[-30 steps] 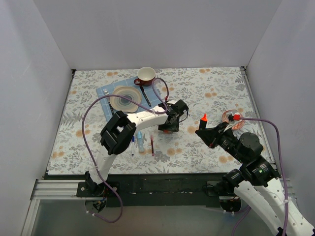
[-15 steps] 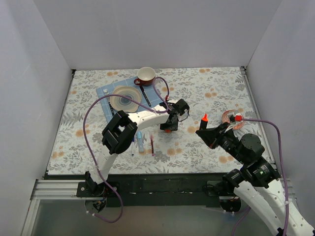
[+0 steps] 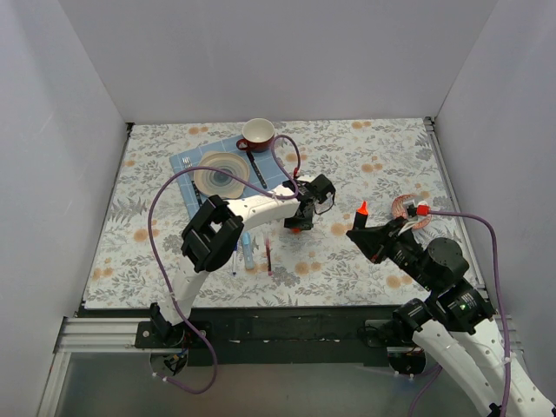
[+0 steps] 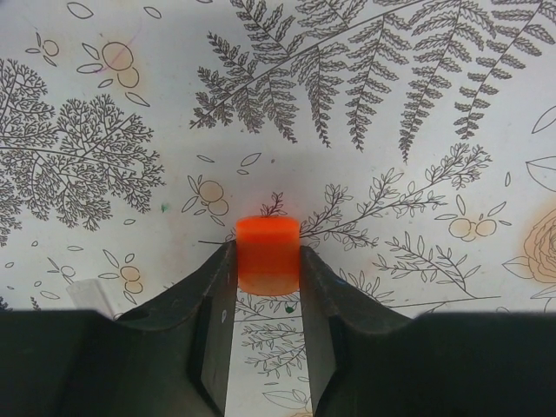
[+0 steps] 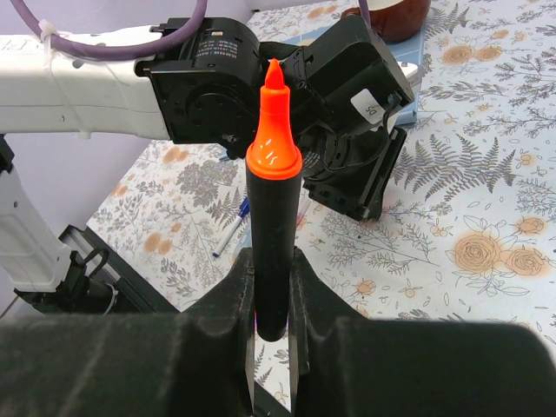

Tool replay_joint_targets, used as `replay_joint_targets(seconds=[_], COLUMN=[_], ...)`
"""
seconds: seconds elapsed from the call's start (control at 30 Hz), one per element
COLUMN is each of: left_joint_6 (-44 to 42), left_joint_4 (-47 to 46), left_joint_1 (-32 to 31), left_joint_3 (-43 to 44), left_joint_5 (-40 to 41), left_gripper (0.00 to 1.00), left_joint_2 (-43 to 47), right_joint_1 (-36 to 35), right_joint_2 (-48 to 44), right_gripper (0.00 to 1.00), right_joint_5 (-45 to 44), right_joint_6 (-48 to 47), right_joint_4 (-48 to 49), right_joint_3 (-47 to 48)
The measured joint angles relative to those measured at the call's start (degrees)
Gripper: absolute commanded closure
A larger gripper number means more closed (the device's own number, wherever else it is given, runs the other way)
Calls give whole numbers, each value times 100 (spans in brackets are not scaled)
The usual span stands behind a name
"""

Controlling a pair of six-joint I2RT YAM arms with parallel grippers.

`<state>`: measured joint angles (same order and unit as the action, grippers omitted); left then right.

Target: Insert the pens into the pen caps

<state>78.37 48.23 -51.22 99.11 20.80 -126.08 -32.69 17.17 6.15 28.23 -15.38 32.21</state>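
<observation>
Backdrop: plain white walls on three sides of a table under a floral cloth (image 3: 373, 156).
Left arm: stretched out to the middle of the cloth, where the left gripper (image 3: 298, 225) has its fingers pressed onto the two sides of the orange cap (image 4: 268, 256).
Cap: its flat top shows just past the fingertips in the wrist view. I can't tell whether it touches the cloth.
Right arm: the right gripper (image 5: 272, 291) is clamped around the lower barrel of the black highlighter (image 5: 273, 208) and holds it above the right half of the table.
Highlighter: bare orange tip aimed upward, with the cap off to its left and clearly apart.
Other pens: the white-and-blue pen (image 3: 234, 258), light-blue marker (image 3: 249, 252) and maroon pen (image 3: 268, 258) lie side by side on the cloth, near edge, left of centre.
Far left: a plate (image 3: 221, 173) on a blue mat (image 3: 184, 163), a cup (image 3: 258, 133) just beyond it, and a dark cutlery piece (image 3: 255, 169) along the plate's right side.
</observation>
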Motion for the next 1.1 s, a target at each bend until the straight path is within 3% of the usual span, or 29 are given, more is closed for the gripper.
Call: replay_joint_targets(seconds=[0.27,0.57,0.87,1.1], left_joint_6=[90,761,1399,1322], left_joint_4=[-293,-1043,-2227,-2697], left_joint_1=[11,39,42,42], left_joint_3=[-551,-1982,-2892,-3123], left_joint_5=[-70,-564,-820,-822], left_gripper=[100,100,100,100], left_joint_2=[372,2212,4347,4535], right_joint_1=[0,0,-190,-761], right_joint_2=[4,219,1478,2415], right_gripper=[99,99,99,99], right_joint_5=[188,649,935,846], right_joint_6=[63,452,780,874], right_joint_4=[87,459,1576,2417], right_joint_3=[-284,-1163,-1596,-1547])
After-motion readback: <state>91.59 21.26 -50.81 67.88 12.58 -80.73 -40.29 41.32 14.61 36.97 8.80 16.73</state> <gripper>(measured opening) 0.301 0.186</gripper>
